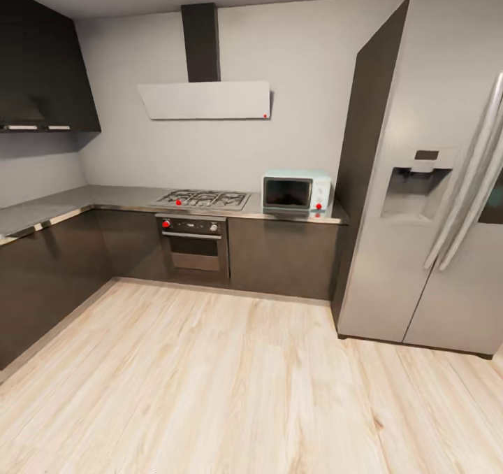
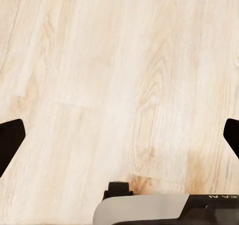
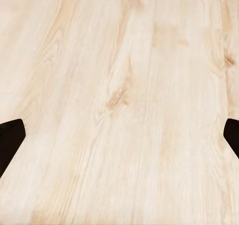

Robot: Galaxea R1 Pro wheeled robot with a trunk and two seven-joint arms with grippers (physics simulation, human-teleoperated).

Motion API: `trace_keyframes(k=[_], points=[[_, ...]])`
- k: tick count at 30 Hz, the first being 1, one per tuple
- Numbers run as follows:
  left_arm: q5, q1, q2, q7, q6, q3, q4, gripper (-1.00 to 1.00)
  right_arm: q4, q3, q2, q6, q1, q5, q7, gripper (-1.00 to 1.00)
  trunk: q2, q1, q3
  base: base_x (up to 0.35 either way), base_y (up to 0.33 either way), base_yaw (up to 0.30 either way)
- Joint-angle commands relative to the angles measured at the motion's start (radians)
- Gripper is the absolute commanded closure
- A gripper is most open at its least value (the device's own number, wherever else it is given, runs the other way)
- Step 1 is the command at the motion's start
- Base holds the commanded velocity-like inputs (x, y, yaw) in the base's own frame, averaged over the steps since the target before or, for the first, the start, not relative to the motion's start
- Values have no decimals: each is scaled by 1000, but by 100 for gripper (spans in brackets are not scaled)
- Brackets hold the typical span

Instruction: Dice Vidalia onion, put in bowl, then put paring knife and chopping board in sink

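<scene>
A microwave (image 1: 296, 193) sits beside the stovetop (image 1: 203, 198), oven (image 1: 193, 244) below, fridge (image 1: 426, 180) alongside.

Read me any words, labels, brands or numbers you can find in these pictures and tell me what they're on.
Pale lettering on the dark robot part near the left wrist camera: cut off at the picture's edge, unreadable.
Oven control panel, microwave panel, fridge dispenser display: too small and blurred to tell.
Nothing else bears text.
</scene>
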Motion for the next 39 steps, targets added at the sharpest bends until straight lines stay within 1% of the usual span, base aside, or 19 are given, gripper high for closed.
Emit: trace_keyframes(k=[1,39], points=[[1,0,0,0,-2,1,-1,-100,0,0,0,-3,0,0,0,-100,7,-4,2,0,0,276],[1,0,-3,0,-2,1,2,-100,0,0,0,-3,0,0,0,-100,273,-150,121,0,0,276]])
